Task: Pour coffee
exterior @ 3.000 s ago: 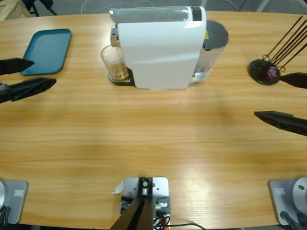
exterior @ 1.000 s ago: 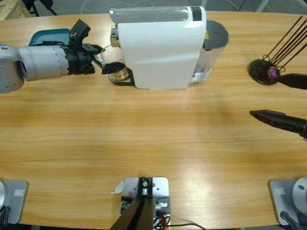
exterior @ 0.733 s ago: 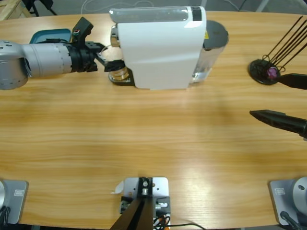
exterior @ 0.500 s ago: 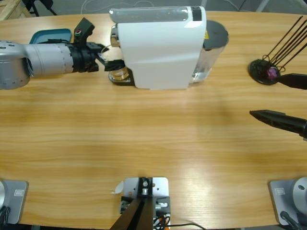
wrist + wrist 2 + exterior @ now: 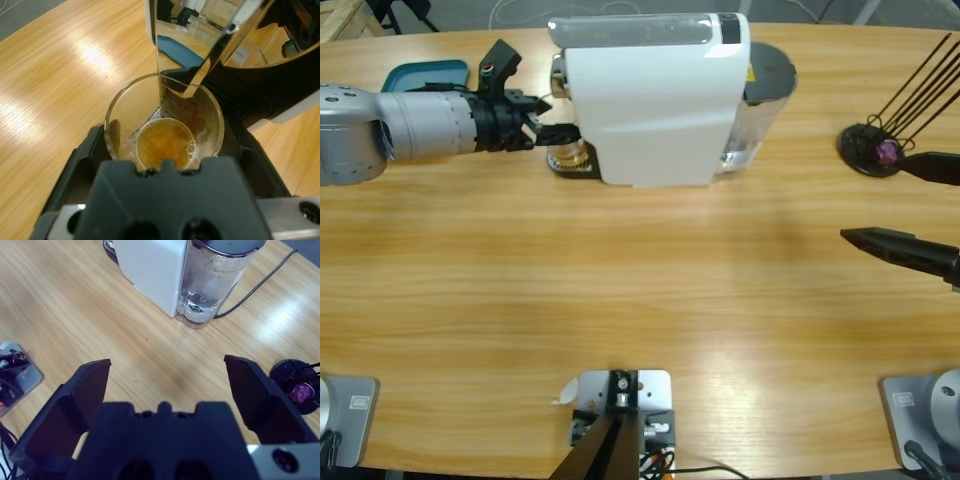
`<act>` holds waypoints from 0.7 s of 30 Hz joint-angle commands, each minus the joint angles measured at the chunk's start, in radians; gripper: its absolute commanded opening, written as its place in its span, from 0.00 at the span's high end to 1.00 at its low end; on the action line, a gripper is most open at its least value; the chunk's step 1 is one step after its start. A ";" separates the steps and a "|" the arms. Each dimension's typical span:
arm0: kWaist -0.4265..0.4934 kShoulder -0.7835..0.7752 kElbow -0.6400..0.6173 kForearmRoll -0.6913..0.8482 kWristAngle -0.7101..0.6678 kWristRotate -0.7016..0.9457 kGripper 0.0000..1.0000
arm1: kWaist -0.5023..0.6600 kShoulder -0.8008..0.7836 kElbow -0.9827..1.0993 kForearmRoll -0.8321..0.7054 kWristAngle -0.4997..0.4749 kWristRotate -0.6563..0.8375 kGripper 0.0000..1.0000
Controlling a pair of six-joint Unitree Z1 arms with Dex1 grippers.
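Under your machine's (image 5: 655,95) spout: 1 glass (image 5: 164,125), 1 coffee (image 5: 164,145) pool inside, left gripper (image 5: 557,133) clamped on it. Right gripper (image 5: 910,210) wide apart nr 1 capsule holder (image 5: 872,150).

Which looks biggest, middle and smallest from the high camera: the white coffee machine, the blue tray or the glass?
1. The white coffee machine, by far the biggest.
2. The blue tray, though the left arm covers most of it, so only a corner shows.
3. The glass, mostly hidden by the left gripper.
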 commanded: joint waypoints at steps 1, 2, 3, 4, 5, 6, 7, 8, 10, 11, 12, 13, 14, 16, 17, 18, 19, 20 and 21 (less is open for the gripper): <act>0.047 -0.047 0.054 -0.010 0.048 -0.018 0.51 | 0.010 0.025 0.035 -0.013 -0.020 0.014 0.00; 0.058 -0.064 0.066 -0.010 0.053 -0.021 0.51 | 0.010 0.025 0.035 -0.013 -0.020 0.014 0.00; 0.067 -0.081 0.078 -0.010 0.056 -0.024 0.51 | 0.010 0.024 0.035 -0.013 -0.020 0.014 0.00; 0.076 -0.098 0.090 -0.009 0.057 -0.025 0.51 | 0.010 0.023 0.035 -0.013 -0.020 0.014 0.00; 0.081 -0.115 0.101 -0.009 0.063 -0.025 0.51 | 0.010 0.021 0.035 -0.013 -0.020 0.014 0.00; 0.085 -0.132 0.112 -0.009 0.074 -0.025 0.51 | 0.010 0.019 0.035 -0.013 -0.020 0.014 0.00; 0.092 -0.150 0.124 -0.009 0.082 -0.027 0.51 | 0.010 0.018 0.036 -0.012 -0.020 0.014 0.00; 0.103 -0.172 0.137 -0.009 0.092 -0.033 0.51 | 0.010 0.017 0.036 -0.012 -0.020 0.014 0.00; 0.135 -0.228 0.163 -0.007 0.105 -0.038 0.51 | 0.010 0.014 0.036 -0.011 -0.020 0.014 0.00; 0.156 -0.247 0.170 -0.005 0.108 -0.041 0.51 | 0.010 0.012 0.036 -0.011 -0.020 0.014 0.00; 0.184 -0.259 0.177 -0.002 0.109 -0.044 0.51 | 0.010 0.012 0.036 -0.011 -0.019 0.014 0.00; 0.215 -0.269 0.184 -0.002 0.109 -0.050 0.51 | 0.010 0.012 0.036 -0.011 -0.019 0.014 0.00; 0.248 -0.275 0.190 -0.003 0.109 -0.058 0.51 | 0.010 0.012 0.036 -0.011 -0.019 0.014 0.00; 0.321 -0.286 0.202 -0.007 0.110 -0.088 0.51 | 0.010 0.013 0.036 -0.011 -0.019 0.014 0.00; 0.363 -0.290 0.209 -0.009 0.109 -0.096 0.50 | 0.010 0.013 0.036 -0.011 -0.019 0.014 0.00; 0.390 -0.291 0.214 -0.009 0.110 -0.094 0.50 | 0.010 0.013 0.036 -0.011 -0.017 0.014 0.00; 0.414 -0.289 0.219 -0.009 0.110 -0.093 0.50 | 0.010 0.013 0.036 -0.011 -0.017 0.014 0.00; 0.435 -0.285 0.222 -0.009 0.112 -0.093 0.50 | 0.010 0.013 0.036 -0.011 -0.017 0.014 0.00; 0.455 -0.278 0.225 -0.010 0.115 -0.094 0.50 | 0.010 0.014 0.036 -0.011 -0.017 0.014 0.00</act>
